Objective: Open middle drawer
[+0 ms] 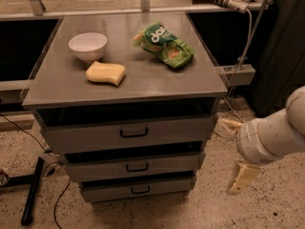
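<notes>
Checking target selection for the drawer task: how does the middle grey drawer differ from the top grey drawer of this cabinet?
The top grey flat-fronted drawer has a taller, wider front than the middle grey flat-fronted drawer. The top drawer's black bar handle is longer than the middle drawer's handle. Shared: grey flat fronts, centred black handles. The cream two-finger gripper hangs open right of both, touching neither.

Grey table (157, 82) with three stacked drawers below. On top: white bowl (87, 46) back left, yellow sponge (105, 73) just in front of it, green chip bag (163, 45) back right, lying flat. Middle drawer (105, 169) looks shut, black bar handle centred. Gripper (236, 150) low at right of the table, off the drawer fronts, cream fingers (241, 177) spread apart, touching nothing. Speckled floor, black cables at left.
</notes>
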Robot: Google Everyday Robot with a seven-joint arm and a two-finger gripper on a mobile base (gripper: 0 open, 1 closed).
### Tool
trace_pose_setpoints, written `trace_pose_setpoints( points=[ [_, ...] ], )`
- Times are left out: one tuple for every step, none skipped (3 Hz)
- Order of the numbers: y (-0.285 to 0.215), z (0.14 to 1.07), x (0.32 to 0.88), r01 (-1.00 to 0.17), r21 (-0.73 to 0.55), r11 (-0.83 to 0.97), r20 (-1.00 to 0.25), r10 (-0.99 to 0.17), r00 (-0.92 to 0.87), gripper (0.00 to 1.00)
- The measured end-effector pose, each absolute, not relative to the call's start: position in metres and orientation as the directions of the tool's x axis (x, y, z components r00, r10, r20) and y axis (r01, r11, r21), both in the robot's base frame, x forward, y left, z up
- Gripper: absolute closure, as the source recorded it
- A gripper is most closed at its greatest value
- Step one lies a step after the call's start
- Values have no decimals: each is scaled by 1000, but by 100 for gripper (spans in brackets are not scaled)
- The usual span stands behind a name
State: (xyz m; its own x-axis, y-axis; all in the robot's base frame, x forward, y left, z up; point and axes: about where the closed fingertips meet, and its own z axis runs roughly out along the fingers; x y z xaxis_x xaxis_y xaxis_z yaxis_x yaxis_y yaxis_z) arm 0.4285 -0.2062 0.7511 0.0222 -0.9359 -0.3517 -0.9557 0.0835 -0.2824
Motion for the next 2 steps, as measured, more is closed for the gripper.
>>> trace_pose_setpoints(
  points=[
    [-200, 702, 433, -960, -269, 73, -377, -926, 35, 0],
    [-196, 657, 441, -957, -280, 72, -444, -894, 62, 0]
  ],
)
